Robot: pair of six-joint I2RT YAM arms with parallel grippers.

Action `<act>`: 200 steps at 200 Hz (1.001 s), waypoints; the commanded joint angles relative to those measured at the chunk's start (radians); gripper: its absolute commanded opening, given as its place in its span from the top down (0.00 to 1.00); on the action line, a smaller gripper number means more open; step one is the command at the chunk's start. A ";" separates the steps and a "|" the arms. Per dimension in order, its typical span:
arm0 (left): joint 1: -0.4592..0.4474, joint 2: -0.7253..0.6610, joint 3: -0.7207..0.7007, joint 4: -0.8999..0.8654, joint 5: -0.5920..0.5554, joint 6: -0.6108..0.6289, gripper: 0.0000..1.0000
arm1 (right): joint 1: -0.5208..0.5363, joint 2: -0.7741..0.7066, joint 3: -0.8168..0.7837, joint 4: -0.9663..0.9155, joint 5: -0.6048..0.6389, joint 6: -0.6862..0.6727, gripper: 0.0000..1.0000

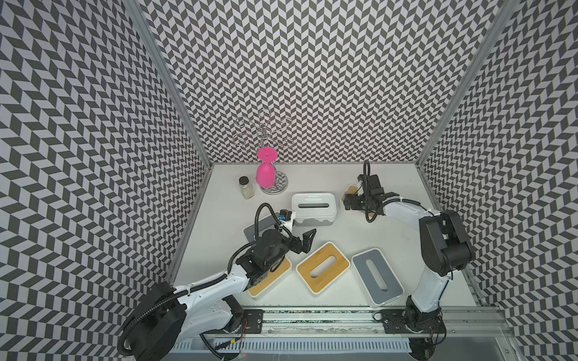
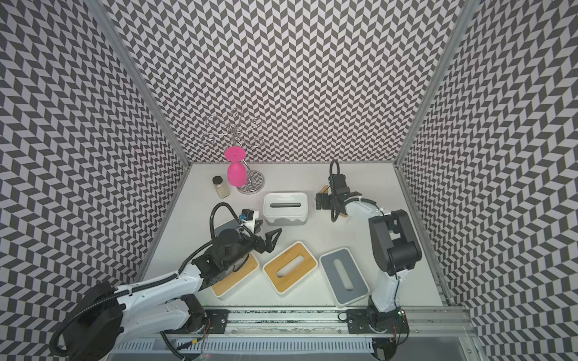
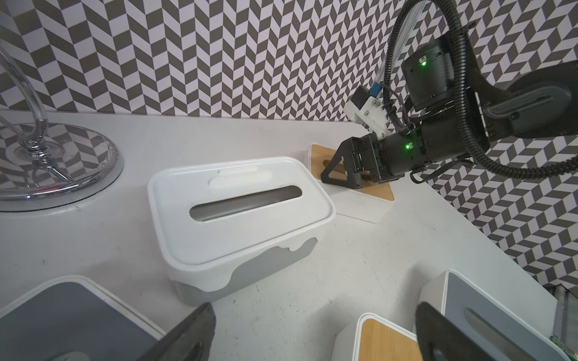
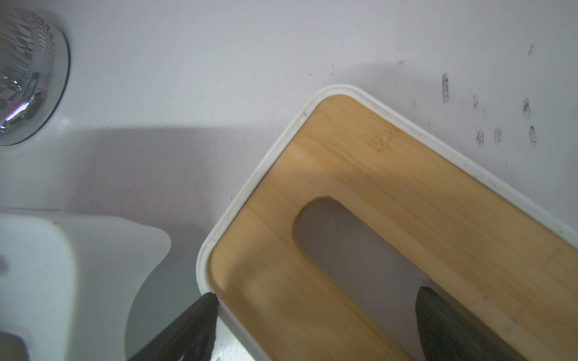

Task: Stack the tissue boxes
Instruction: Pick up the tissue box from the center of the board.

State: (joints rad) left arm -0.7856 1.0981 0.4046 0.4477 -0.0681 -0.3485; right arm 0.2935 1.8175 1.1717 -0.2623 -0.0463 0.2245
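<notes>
Right gripper (image 4: 316, 295) sits low over bamboo tissue box (image 4: 391, 175) just right of white-lidded box (image 1: 313, 208); jaws wide, nothing gripped yet, one fingertip (image 4: 200, 322) at outer rim, other over slot, straddling a long wall. Box axis skewed to white one. Left gripper (image 1: 308, 240) wide open, empty, hovering on near side of white-lidded box

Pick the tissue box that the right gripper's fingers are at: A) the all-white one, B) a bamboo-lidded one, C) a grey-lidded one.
B: the right wrist view shows the right gripper with its fingers apart over the bamboo-lidded tissue box; the all-white tissue box sits beside it.
</notes>
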 commanded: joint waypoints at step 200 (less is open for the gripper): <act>-0.003 -0.019 -0.015 0.012 -0.067 0.002 0.00 | 0.063 0.015 0.024 -0.123 0.132 -0.052 0.32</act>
State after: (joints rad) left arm -0.7856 1.0805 0.4038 0.4465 -0.1093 -0.3496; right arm 0.3569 1.8084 1.1721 -0.3752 0.0299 0.1967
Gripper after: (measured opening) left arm 0.995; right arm 0.699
